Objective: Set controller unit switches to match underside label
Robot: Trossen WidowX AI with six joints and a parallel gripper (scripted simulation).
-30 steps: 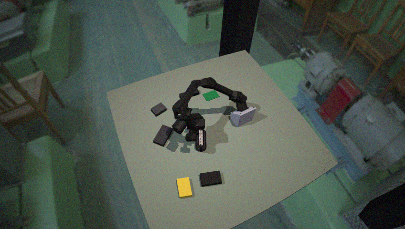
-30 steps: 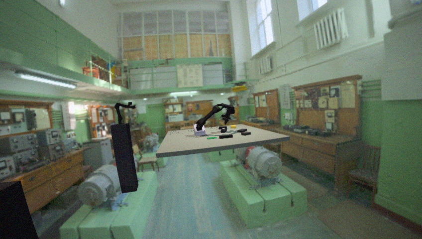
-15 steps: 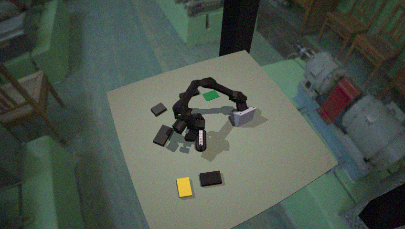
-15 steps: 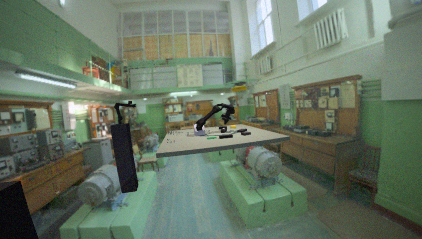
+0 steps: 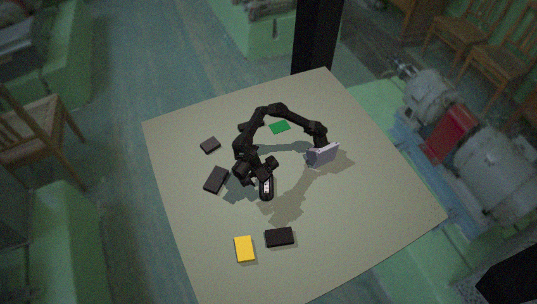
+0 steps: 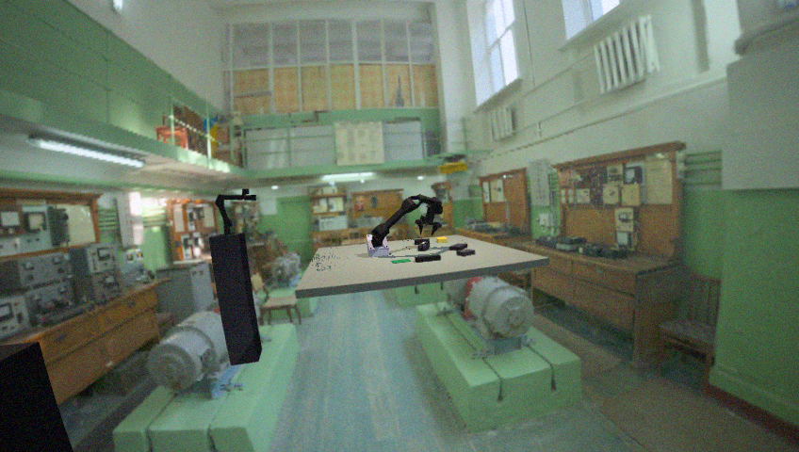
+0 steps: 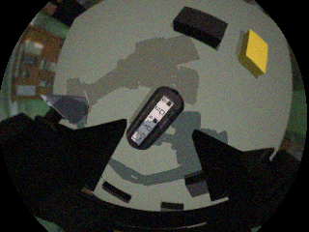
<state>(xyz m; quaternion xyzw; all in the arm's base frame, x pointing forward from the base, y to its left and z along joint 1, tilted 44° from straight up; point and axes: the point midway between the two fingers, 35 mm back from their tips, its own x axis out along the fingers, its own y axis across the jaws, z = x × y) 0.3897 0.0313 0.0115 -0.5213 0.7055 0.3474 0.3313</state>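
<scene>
Nearest lies the yellow block (image 5: pixel 244 248) (image 6: pixel 441 239) (image 7: pixel 256 52). Farther off, mid-bench, we have the controller unit (image 5: pixel 266 196) (image 6: pixel 423 245) (image 7: pixel 155 118), apparently label up; the gripper (image 5: pixel 259 175) (image 6: pixel 428 232) (image 7: pixel 161 128) hovers above, fingers apart and empty. Switch settings are hidden; turning it base-down and withdrawing remain.

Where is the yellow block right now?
In the top view, the yellow block lies near the table's lower left edge, just left of the black block; the wrist view shows it at upper right.
</scene>
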